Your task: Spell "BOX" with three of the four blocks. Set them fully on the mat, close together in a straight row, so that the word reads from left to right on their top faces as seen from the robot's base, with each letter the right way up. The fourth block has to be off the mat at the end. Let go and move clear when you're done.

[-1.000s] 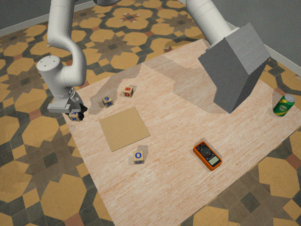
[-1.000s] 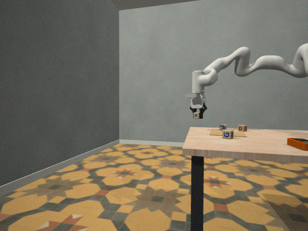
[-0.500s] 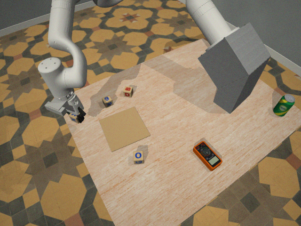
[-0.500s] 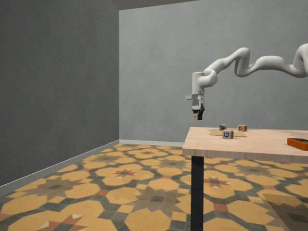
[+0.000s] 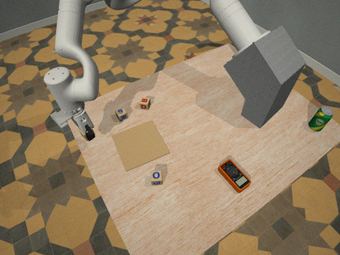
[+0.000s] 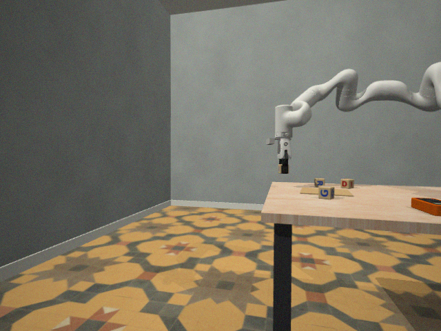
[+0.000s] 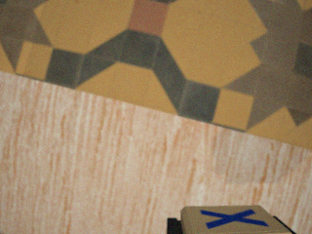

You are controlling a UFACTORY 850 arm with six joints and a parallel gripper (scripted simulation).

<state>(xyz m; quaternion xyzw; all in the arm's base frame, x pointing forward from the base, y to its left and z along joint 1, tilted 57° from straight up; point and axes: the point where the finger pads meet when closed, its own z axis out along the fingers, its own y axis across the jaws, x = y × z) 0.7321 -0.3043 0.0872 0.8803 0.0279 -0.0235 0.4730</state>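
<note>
Top view: an orange multimeter (image 5: pixel 234 175), a green soda can (image 5: pixel 320 118) and a big grey box (image 5: pixel 265 74) share the desk (image 5: pixel 192 214), all well away from the tan mat (image 5: pixel 139 144). O block (image 5: pixel 156 177), B block (image 5: pixel 144 103) and a third block (image 5: pixel 121 113) sit just off the mat. The fingers (image 5: pixel 88 134) are clamped on the X block (image 7: pixel 233 220), held above the desk's corner edge, wrist pointing straight down.

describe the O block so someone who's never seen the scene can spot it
Find the tan mat on the wooden table. Just off the mat's edge farthest from the other two resting blocks sits a lone wooden cube, the O block. Its top face shows a blue O; theirs show 9 and B.
</note>
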